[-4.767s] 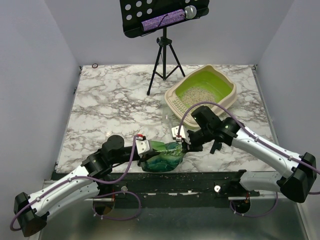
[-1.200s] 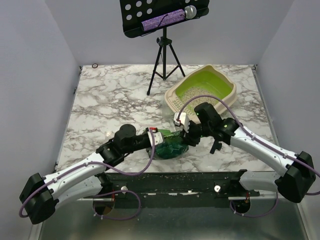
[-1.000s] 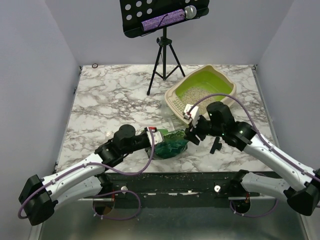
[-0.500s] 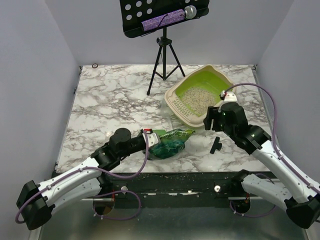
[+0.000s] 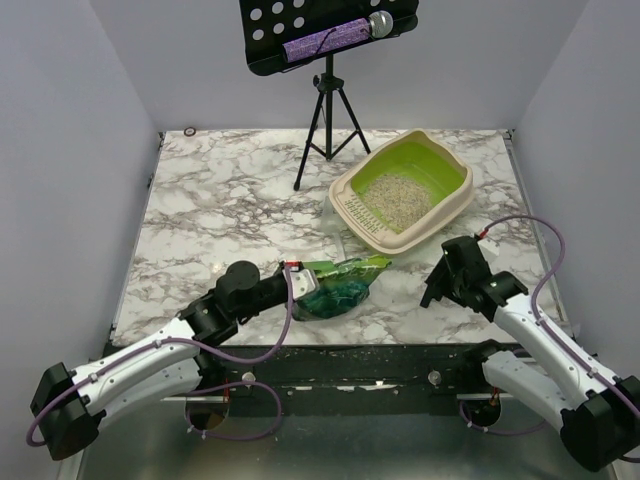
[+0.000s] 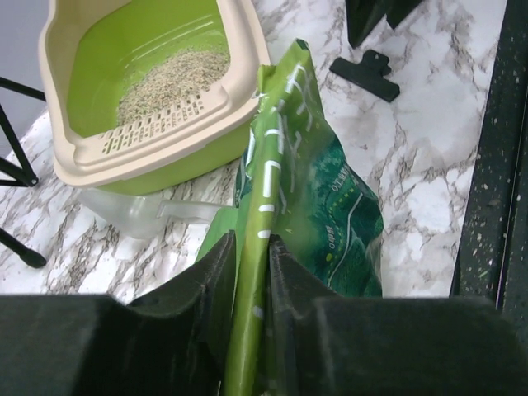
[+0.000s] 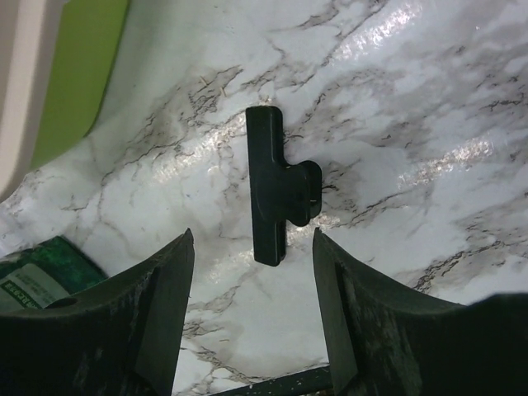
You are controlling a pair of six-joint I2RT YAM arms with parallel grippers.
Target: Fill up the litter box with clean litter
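Litter box (image 5: 402,195) sits back right of centre on the bench (image 5: 220,200), clean litter (image 5: 392,192) inside. Left gripper (image 6: 252,272): jaws narrow, pinching green bag (image 5: 338,290) edge. Right gripper (image 7: 252,305): jaws wide, empty, over black clip (image 7: 277,196) near the front edge.

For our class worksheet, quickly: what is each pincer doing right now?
Left pincer: closed on the top edge of the green bag.
Right pincer: open, holding nothing, above the black clip on the table.
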